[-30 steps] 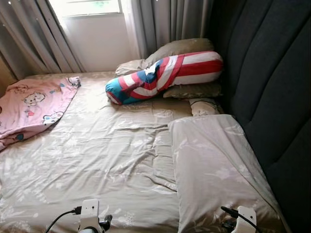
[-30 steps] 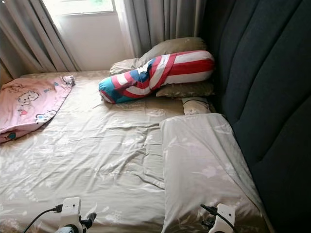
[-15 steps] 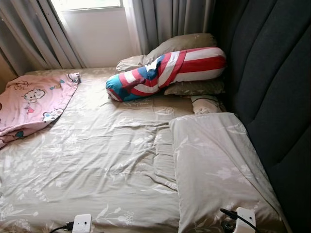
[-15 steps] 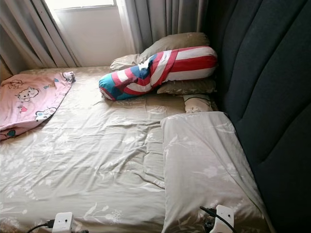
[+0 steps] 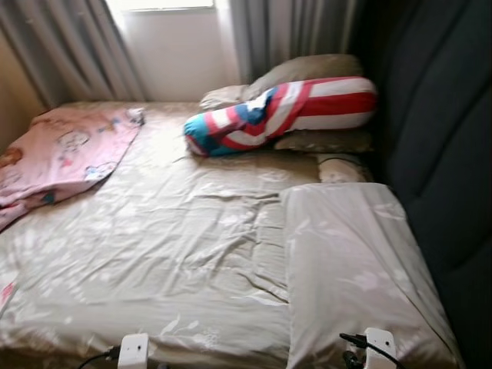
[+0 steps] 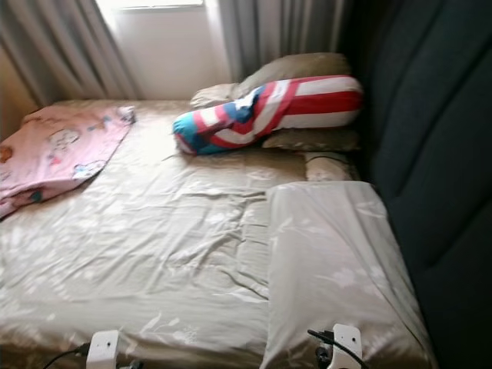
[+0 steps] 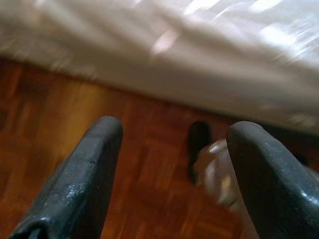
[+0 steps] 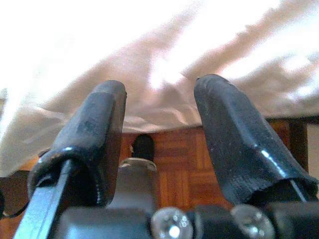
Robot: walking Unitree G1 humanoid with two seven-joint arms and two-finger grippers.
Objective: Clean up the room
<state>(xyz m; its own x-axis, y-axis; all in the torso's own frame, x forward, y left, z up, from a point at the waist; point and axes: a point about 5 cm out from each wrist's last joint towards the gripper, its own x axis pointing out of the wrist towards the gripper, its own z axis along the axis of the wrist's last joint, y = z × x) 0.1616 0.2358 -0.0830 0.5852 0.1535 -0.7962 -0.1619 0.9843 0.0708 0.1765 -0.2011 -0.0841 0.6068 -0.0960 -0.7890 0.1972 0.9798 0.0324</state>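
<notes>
Our left pincer point(image 7: 169, 169) hangs low at the near edge of the bed point(image 5: 154, 254), its two black fingers point(image 7: 79, 184) held apart with nothing between them; under it we see the reddish wooden floor point(image 7: 144, 164), and beyond the fingertips the pale sheet falls over the side of the mattress. Our right pincer point(image 8: 159, 129) is also low at the bed's edge, fingers apart and holding nothing, with the bright cloth of the sheet just ahead of its tips and the same wood floor below.

Ahead of the right pincer, on the bed, lies a large beige pillow point(image 5: 354, 261) flat along the dark padded headboard point(image 5: 446, 154). Far ahead of both pincers, near the window point(image 5: 177, 38) and grey curtains point(image 5: 292, 31), a bolster point(image 5: 284, 115) with red, white and blue stripes rests across two more beige pillows point(image 5: 307, 69). Far ahead of the left pincer and to its outer side, a pink blanket point(image 5: 61, 154) with cartoon figures lies crumpled on the sheet. The head views are a little blurred.
</notes>
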